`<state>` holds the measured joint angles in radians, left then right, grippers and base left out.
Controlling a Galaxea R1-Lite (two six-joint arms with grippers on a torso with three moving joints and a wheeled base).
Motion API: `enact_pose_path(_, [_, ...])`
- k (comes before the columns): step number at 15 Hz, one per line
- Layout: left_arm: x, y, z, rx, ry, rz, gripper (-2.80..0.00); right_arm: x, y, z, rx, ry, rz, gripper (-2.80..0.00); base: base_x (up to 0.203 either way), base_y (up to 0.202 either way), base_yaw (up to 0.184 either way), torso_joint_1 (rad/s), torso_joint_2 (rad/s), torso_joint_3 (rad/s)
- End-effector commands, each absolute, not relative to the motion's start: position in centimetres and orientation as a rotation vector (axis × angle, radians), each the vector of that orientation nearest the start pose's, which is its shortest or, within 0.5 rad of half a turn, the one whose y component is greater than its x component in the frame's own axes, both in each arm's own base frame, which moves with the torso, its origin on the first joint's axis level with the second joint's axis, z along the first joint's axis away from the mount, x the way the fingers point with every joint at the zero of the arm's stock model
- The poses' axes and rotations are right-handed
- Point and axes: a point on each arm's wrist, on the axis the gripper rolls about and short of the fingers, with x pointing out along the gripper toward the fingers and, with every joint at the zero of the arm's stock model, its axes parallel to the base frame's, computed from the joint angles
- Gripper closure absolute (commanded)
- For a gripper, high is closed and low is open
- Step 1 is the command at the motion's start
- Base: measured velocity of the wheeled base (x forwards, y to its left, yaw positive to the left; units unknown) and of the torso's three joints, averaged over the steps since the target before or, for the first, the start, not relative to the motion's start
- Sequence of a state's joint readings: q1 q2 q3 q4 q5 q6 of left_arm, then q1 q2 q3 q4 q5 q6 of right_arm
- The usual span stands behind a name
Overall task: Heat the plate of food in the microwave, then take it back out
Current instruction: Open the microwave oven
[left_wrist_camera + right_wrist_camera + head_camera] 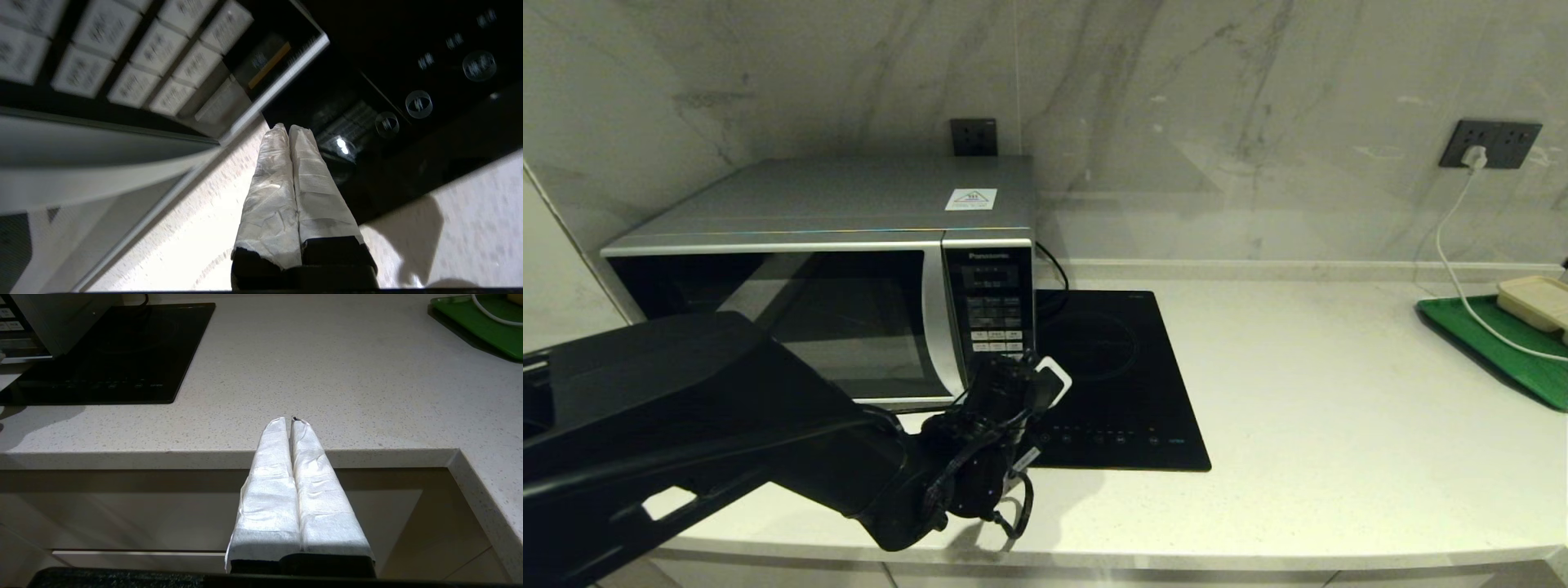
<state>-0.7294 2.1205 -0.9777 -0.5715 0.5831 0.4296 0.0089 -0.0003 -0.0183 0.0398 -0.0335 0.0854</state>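
Note:
The silver-grey microwave [849, 204] stands at the back left of the counter with its dark glass door [792, 318] closed. The plate of food is out of view. My left gripper [1044, 367] is shut and empty, hovering just in front of the lower right corner of the black button panel [992, 318]. In the left wrist view its taped tips [288, 127] are pressed together, below the white buttons [135, 53] and at the edge of the hob. My right gripper [289, 419] is parked, shut and empty, in front of the counter's front edge.
A black induction hob [1111, 376] lies right of the microwave. At the far right a green tray [1503, 351] carries a beige lidded box [1535, 300]. A white cable [1450, 245] runs from the wall socket [1490, 144] across the tray.

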Motion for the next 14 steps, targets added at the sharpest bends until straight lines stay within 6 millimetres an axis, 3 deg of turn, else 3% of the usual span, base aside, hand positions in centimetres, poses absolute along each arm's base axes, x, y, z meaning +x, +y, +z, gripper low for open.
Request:
enact_pose_path(1, [29.9,-25.2,7.5,0.77,0.404,-0.227,0.0,-2.4,-0.1,7.6,0.085,0.02,-0.025,0.0,0.0,0.0,0.0,0.0,0.0,0.0])
enact_pose_path(14, [32.1,-25.1,6.3,0.782,0.413,-0.198,0.0,-2.4,-0.1,7.6,0.084,0.02,-0.025,0.0,0.0,0.0,0.0,0.0,0.0,0.0])
